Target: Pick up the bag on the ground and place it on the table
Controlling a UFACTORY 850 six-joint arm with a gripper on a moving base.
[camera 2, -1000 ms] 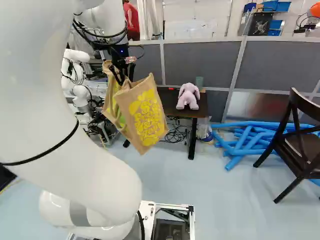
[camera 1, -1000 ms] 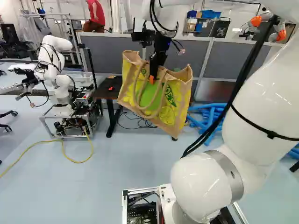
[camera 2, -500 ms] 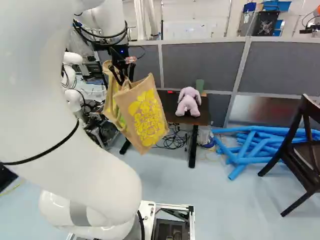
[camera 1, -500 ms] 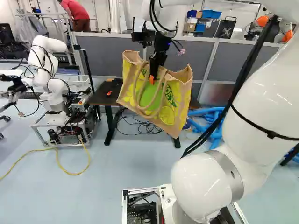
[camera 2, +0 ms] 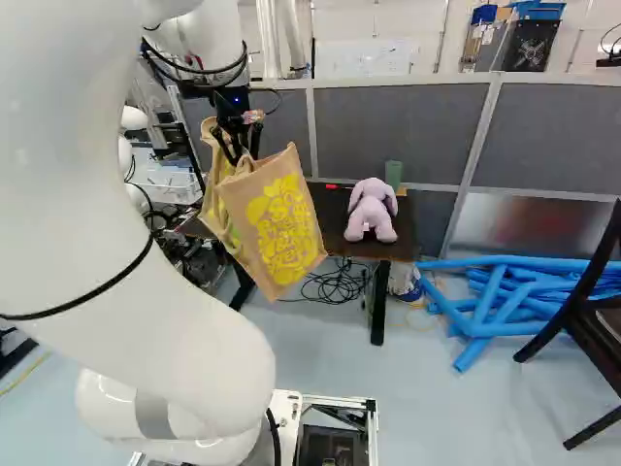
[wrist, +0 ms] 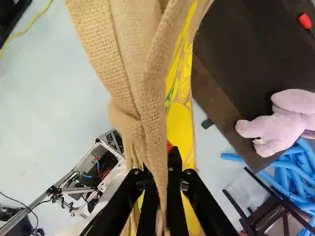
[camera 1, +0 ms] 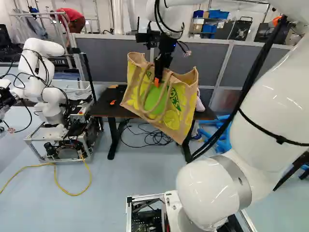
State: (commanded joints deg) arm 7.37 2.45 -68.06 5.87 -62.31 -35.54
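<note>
Gripper (camera 1: 157, 77) clamped on the bag (camera 2: 283, 231) — a fold of its cloth runs between both fingers; whether rim or strap, cannot tell. Fingertips largely hidden by cloth in the right base view. Bag hangs tilted below the gripper, off the floor; contents not made out. Table (camera 1: 104, 105) lies beyond the gripper, partly hidden by the bag — stuffed toy (camera 2: 370, 212) on it, mostly covered in the left base view.

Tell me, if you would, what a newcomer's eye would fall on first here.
Probably the yellow-printed bag, hanging from the gripper. Next might come the pale purple toy on the dark table, then the blue tubes heaped on the floor at the right of the right base view.
</note>
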